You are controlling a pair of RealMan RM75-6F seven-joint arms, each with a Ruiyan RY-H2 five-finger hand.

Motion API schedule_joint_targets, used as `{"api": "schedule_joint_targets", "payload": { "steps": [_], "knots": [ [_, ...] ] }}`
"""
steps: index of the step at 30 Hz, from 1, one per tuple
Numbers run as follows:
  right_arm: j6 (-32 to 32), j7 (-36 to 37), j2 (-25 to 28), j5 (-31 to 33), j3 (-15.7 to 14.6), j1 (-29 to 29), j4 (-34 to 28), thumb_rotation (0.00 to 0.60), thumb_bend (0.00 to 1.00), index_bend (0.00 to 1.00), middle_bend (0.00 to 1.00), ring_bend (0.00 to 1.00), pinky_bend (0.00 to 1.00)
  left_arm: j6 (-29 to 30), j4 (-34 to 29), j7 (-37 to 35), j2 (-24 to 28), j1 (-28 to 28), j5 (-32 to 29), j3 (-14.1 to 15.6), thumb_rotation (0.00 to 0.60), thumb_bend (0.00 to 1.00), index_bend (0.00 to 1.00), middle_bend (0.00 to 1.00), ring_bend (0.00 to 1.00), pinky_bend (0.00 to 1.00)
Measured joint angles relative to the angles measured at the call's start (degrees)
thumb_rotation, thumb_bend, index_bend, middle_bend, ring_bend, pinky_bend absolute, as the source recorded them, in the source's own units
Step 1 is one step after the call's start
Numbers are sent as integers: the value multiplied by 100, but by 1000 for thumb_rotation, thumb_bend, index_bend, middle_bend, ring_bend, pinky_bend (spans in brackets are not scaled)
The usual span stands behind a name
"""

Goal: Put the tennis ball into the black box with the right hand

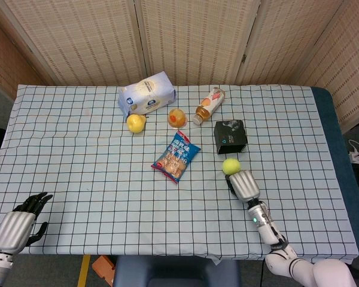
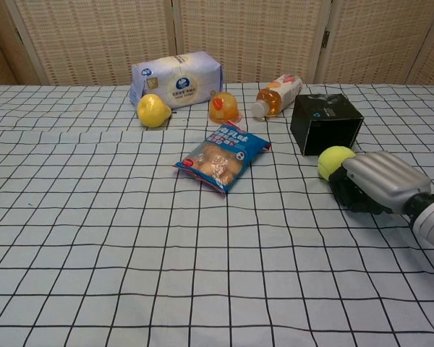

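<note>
The yellow-green tennis ball (image 1: 230,165) (image 2: 335,161) lies on the checked cloth just in front of the black box (image 1: 230,136) (image 2: 325,123). My right hand (image 1: 243,185) (image 2: 377,183) sits low over the table just in front of the ball, silver back up. Its dark fingers (image 2: 351,194) are curled under the palm and touch the ball's near side without wrapping it. My left hand (image 1: 17,226) is held above the table's near left corner, fingers spread and holding nothing; the chest view does not show it.
A blue snack bag (image 1: 176,156) (image 2: 223,157) lies left of the ball. At the back stand a white tissue pack (image 1: 146,93), a yellow pear (image 1: 136,122), an orange jelly cup (image 1: 177,117) and a lying juice bottle (image 1: 209,105).
</note>
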Motion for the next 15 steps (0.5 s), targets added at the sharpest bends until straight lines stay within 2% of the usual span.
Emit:
{"api": "schedule_joint_targets", "payload": {
  "steps": [15],
  "knots": [
    [56, 515, -702, 109, 156, 360, 1452, 600, 940, 1000, 938, 760, 1000, -24, 10, -24, -2, -12, -3, 8, 600, 444, 144, 100, 110, 373]
  ]
}}
